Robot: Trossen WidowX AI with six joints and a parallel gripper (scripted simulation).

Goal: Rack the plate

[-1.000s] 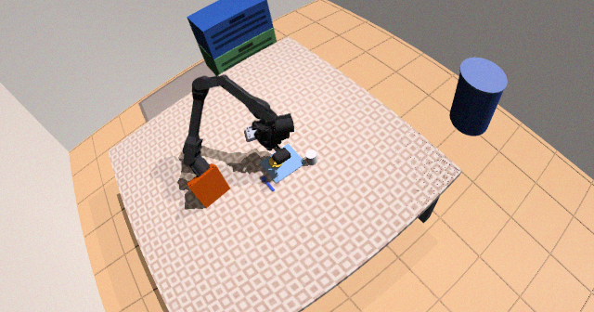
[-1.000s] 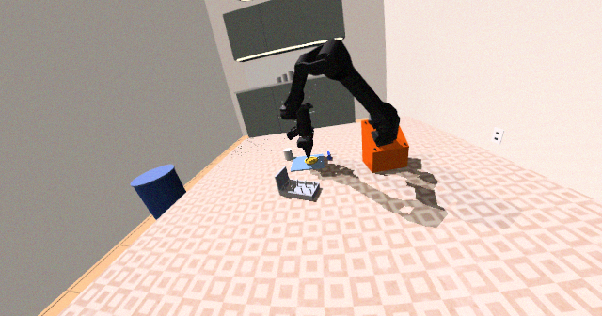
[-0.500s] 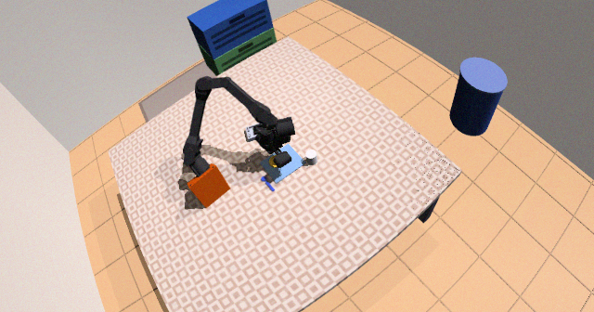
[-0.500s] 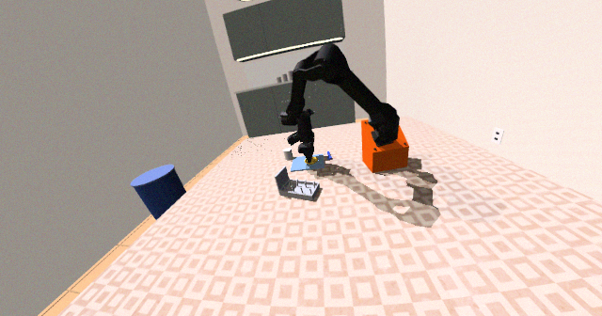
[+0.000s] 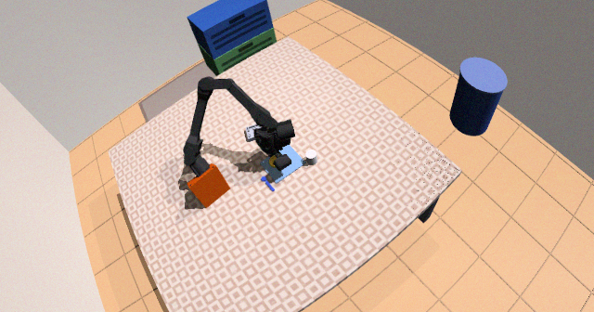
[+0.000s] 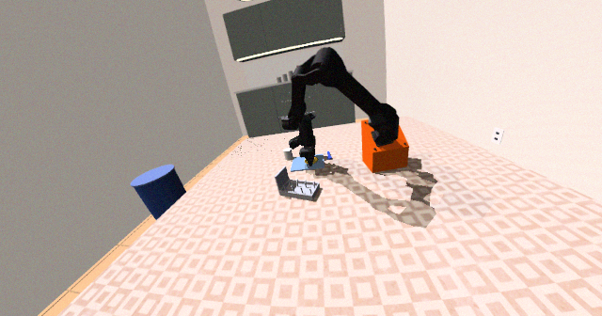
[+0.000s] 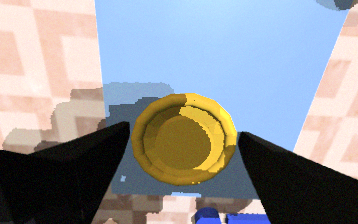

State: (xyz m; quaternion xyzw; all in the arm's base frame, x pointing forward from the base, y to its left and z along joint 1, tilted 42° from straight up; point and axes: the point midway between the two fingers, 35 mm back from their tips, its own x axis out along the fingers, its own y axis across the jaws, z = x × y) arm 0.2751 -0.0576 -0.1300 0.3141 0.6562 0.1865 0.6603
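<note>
1. Yellow and round, the plate (image 5: 272,161) (image 6: 314,160) (image 7: 182,145), pictured directly below the hand (image 5: 275,162) (image 6: 309,162) (image 7: 185,133), lying flat between two black fingers.
2. Spread to either side of the plate's rim, the hand; at this angle, impossible to tell whether touching it.
3. Beneath both hand and plate, a pale blue board (image 5: 291,159) (image 6: 298,164) (image 7: 215,50), flat on the pink-and-white patterned bench (image 5: 325,233) (image 6: 329,260) (image 7: 10,60) and partly darkened by shadow.
4. Apart from the hand, on the exterior camera's side of the board, a grey dish rack (image 5: 251,133) (image 6: 297,195) with an upright end panel and short upright rails; partly hidden behind the arm (image 5: 199,117) (image 6: 359,90) in the top view.
5. Beyond the hand, opposite the orange block (image 5: 209,185) (image 6: 390,159) at the arm's base, a white-topped cylinder (image 5: 311,156) (image 6: 288,154), close to the board.
6. Near the hand, just off the board's edge, a small blue utensil (image 5: 269,186) (image 6: 329,155) (image 7: 248,219).
</note>
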